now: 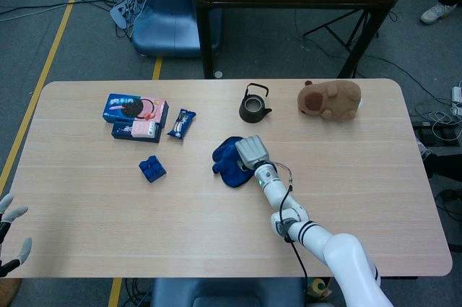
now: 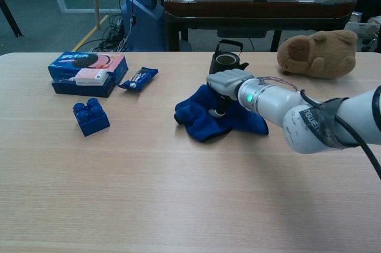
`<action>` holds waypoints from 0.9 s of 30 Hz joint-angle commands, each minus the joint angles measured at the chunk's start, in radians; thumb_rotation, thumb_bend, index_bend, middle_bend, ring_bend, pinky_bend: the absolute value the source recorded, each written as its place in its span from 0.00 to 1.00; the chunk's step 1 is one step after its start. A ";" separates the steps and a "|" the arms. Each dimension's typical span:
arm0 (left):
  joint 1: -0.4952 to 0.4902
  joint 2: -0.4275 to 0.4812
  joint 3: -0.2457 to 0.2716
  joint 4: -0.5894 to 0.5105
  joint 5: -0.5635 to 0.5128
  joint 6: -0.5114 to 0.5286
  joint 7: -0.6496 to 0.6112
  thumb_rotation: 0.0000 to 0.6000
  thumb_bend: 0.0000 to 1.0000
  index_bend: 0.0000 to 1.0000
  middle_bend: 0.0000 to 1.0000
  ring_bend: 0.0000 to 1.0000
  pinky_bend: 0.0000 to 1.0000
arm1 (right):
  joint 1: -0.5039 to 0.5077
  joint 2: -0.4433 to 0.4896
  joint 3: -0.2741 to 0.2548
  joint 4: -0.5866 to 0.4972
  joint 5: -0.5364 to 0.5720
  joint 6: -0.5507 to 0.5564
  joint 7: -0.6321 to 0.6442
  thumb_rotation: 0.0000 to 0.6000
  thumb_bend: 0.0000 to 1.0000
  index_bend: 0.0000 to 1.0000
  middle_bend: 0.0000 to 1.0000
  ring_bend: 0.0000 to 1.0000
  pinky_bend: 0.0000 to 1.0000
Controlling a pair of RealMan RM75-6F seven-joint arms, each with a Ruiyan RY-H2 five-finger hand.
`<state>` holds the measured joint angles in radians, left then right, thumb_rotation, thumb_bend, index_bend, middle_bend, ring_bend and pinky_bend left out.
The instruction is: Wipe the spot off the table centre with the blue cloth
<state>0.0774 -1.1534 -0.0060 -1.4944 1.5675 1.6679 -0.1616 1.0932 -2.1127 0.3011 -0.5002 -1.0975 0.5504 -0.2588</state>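
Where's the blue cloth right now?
The blue cloth lies mid-table under the right hand, just below the teapot in the head view.
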 commanded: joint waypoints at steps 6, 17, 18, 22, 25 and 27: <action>0.002 0.000 0.000 0.000 0.001 0.002 0.000 1.00 0.36 0.23 0.05 0.04 0.05 | -0.013 0.033 -0.049 -0.178 -0.081 0.034 0.036 1.00 0.61 0.74 0.64 0.65 0.85; 0.001 -0.001 0.002 -0.004 0.006 -0.001 0.007 1.00 0.36 0.23 0.05 0.04 0.05 | -0.046 0.102 -0.103 -0.382 -0.141 0.088 0.004 1.00 0.61 0.74 0.64 0.65 0.85; 0.001 -0.001 0.002 -0.004 0.007 -0.001 0.008 1.00 0.36 0.23 0.05 0.04 0.05 | -0.047 0.104 -0.103 -0.378 -0.136 0.086 -0.006 1.00 0.61 0.74 0.64 0.65 0.85; 0.000 -0.001 0.002 -0.006 0.010 0.000 0.009 1.00 0.36 0.23 0.05 0.04 0.05 | -0.052 0.106 -0.101 -0.340 -0.115 0.085 -0.036 1.00 0.61 0.74 0.64 0.65 0.85; -0.001 -0.001 0.003 -0.007 0.010 -0.002 0.010 1.00 0.36 0.23 0.05 0.04 0.05 | -0.056 0.106 -0.096 -0.294 -0.095 0.080 -0.058 1.00 0.61 0.74 0.64 0.65 0.85; -0.001 -0.001 0.004 -0.006 0.011 -0.003 0.009 1.00 0.36 0.23 0.05 0.04 0.05 | -0.059 0.105 -0.090 -0.256 -0.076 0.073 -0.068 1.00 0.61 0.74 0.64 0.65 0.85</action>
<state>0.0764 -1.1543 -0.0018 -1.5005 1.5789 1.6644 -0.1528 1.0384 -2.0072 0.2057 -0.7836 -1.1909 0.6296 -0.3135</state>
